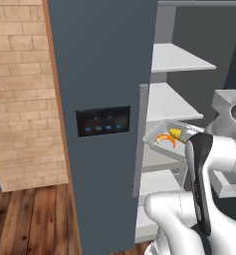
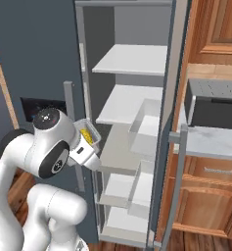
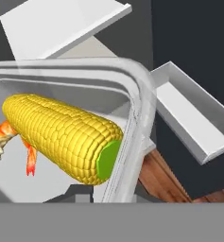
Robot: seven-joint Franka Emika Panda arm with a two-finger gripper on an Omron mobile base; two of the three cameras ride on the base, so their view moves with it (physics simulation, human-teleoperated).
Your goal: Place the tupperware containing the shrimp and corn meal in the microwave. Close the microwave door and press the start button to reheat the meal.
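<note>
The shallow rectangular clear-grey plastic tupperware (image 1: 167,135) sits in the air in front of the open tall slate-grey refrigerator (image 1: 104,99), level with its middle white shelves (image 2: 132,59), at the end of the white robot arm (image 1: 209,164). Inside the tub lie a curled orange shrimp (image 1: 165,139) and a yellow corn cob (image 1: 175,132); in the hand view the corn (image 3: 61,137) lies across the tub with its green cut end toward the clear rim (image 3: 137,123), and the shrimp (image 3: 4,137) peeks out past its far end. The gripper (image 2: 90,147) is mostly hidden behind the wrist, so its jaws cannot be judged directly; it appears to be closed narrowly on the tub's rim, since the tub hangs off the hand with nothing under it. To the right, a dark-grey microwave (image 2: 213,105) with a black glass front stands on a pale marble surface (image 2: 210,142) among wooden cabinets (image 2: 210,29), well apart from the tub.
</note>
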